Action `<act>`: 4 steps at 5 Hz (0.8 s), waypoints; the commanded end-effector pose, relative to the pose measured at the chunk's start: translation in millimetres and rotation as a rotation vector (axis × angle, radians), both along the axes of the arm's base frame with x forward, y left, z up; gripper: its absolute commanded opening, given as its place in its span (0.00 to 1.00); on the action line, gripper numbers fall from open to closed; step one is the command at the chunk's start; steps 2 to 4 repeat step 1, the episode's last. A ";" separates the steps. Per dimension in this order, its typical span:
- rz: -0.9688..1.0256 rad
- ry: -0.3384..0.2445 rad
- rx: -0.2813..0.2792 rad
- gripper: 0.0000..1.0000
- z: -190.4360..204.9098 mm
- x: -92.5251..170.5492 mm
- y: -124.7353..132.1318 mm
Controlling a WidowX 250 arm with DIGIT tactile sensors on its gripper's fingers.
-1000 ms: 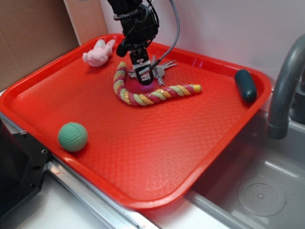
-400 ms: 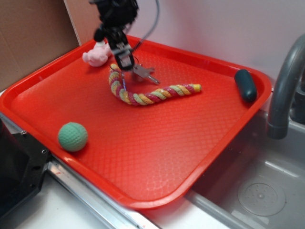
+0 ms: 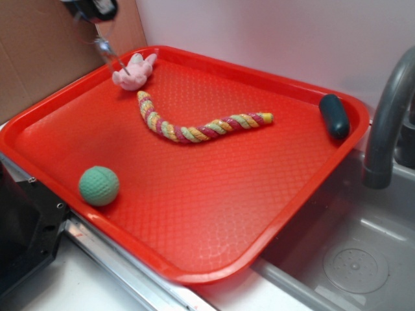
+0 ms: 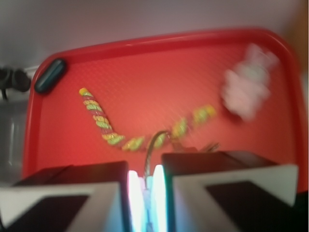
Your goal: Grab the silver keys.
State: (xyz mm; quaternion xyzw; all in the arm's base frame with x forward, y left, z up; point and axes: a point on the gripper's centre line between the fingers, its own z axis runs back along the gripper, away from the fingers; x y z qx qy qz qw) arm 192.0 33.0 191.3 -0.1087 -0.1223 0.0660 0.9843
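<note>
Red tray (image 3: pixel 214 233), textured surface, resting beside sink (image 3: pixel 363 259). On tray: striped rope toy (image 3: pixel 194 127) mid-surface toward far edge; pink plush (image 3: pixel 134 71) near far left corner; green ball (image 3: pixel 99 185) near left edge; dark teal oblong (image 3: pixel 334 115) at right corner.

My gripper (image 4: pixel 145 186) shows 2 blocky black fingers (image 4: pixel 72 193) with white edging. Inner pads glow pale blue-white. Exterior view: just a blurred black body at top.

Below the raised gripper (image 4: pixel 146 193), the red tray (image 3: pixel 214 214) lies mostly bare. A striped rope toy (image 3: pixel 194 129) crosses directly beneath, a pink plush (image 3: pixel 134 71) sits close by, with green ball (image 3: pixel 99 185) and dark capsule (image 3: pixel 334 115) well apart.
</note>
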 end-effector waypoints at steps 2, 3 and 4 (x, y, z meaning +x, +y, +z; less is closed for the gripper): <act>0.213 0.023 0.015 0.00 34.6 6.8 -19.2; 0.213 0.023 0.015 0.00 34.6 6.8 -19.2; 0.213 0.023 0.015 0.00 34.6 6.8 -19.2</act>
